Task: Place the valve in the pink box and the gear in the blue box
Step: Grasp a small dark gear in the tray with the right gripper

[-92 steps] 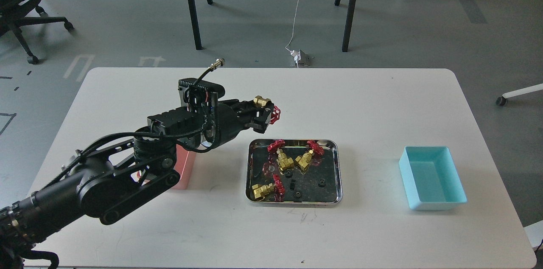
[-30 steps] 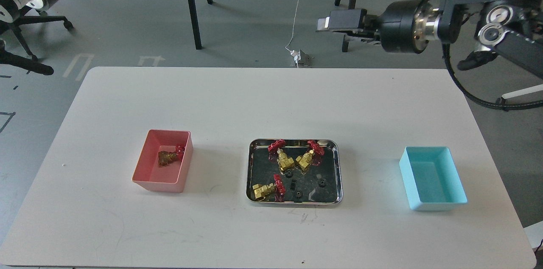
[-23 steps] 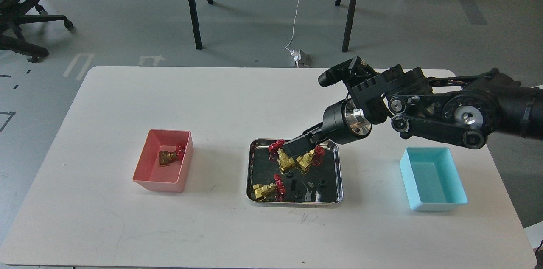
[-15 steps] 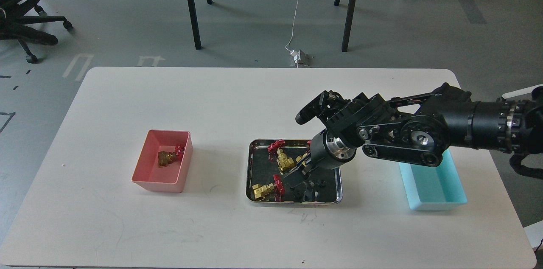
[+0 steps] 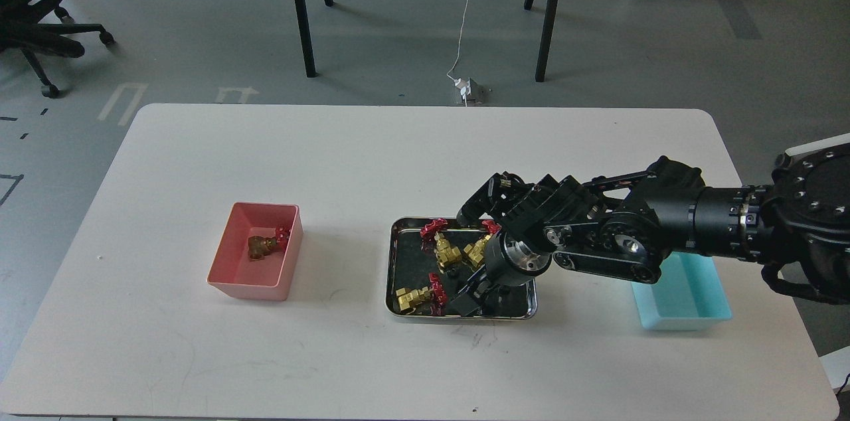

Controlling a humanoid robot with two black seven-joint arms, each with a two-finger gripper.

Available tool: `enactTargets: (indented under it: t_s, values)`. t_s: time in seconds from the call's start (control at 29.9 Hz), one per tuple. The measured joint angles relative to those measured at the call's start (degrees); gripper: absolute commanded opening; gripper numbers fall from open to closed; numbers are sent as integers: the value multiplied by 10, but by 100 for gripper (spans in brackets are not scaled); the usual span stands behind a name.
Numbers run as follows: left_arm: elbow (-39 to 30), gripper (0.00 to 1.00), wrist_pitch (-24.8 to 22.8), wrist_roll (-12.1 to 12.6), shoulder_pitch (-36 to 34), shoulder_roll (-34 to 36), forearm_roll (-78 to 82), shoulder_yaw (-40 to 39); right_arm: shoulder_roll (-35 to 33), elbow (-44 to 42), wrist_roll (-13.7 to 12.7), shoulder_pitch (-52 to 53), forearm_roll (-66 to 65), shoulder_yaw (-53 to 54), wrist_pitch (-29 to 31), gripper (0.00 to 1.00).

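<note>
One valve (image 5: 265, 244) lies in the pink box (image 5: 234, 275) at the left. Three more valves lie in the steel tray (image 5: 392, 268): one at the back left (image 5: 443, 252), one beside it (image 5: 475, 250) partly behind my right wrist, one at the front left (image 5: 417, 295). My right gripper (image 5: 474, 298) reaches down into the front middle of the tray, where the black gears lie. Its dark fingers blend with the tray floor, so I cannot tell their state or make out the gears. The blue box (image 5: 687, 311) at the right is partly covered by my right arm. My left arm is out of view.
The white table (image 5: 372, 155) carries only the two boxes and the tray. My right forearm (image 5: 664, 228) lies low across the space between tray and blue box. Chair and table legs stand on the floor beyond the far edge.
The left arm carried a valve, left it in the pink box and withdrew. The right arm came in from the upper right and lowered its gripper into the front of the tray.
</note>
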Motion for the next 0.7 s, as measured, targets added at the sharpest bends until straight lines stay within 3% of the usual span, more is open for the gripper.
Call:
enactTargets:
  t_s: [0.53, 0.7]
  values:
    - [0, 90, 1, 0, -5, 1, 0, 0, -13, -21, 0, -13, -35, -2, 0, 83]
    - [0, 90, 1, 0, -5, 3, 0, 0, -14, -22, 0, -15, -37, -7, 0, 77]
